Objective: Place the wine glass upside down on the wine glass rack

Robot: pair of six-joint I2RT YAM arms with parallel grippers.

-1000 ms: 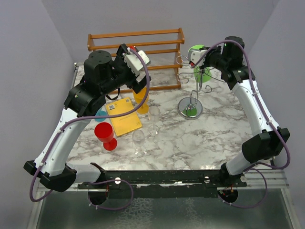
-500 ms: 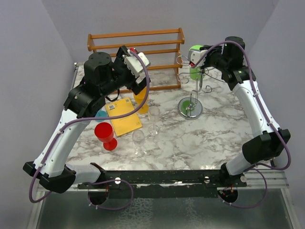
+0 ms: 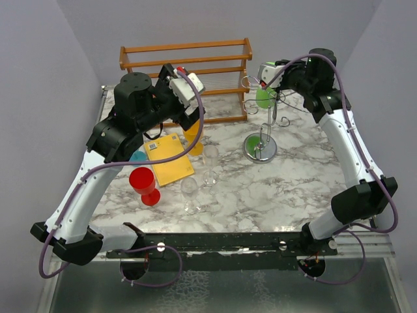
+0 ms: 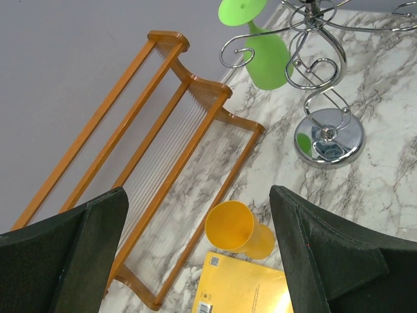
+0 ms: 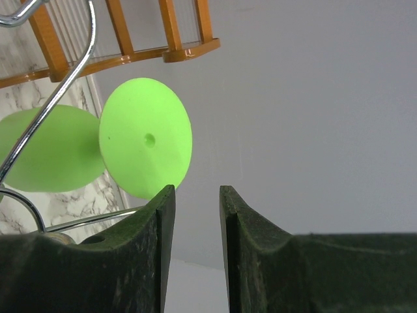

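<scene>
On rack (image 4: pixel 329 134): wine glass (image 4: pixel 267 59) hangs inverted | right fingers (image 5: pixel 130 261) released | left fingers (image 4: pixel 71 254) spread (packet label (image 4: pixel 207 306) illegible)

We saw the green wine glass (image 3: pixel 265 98) hanging upside down on the wine glass rack (image 3: pixel 260 149), with its foot above a curled wire arm and its bowl below. The rack, silver wire with a thin central pole and a shiny round base, stood upright on the marbled tabletop (image 3: pixel 293 182), toward the back right.
</scene>
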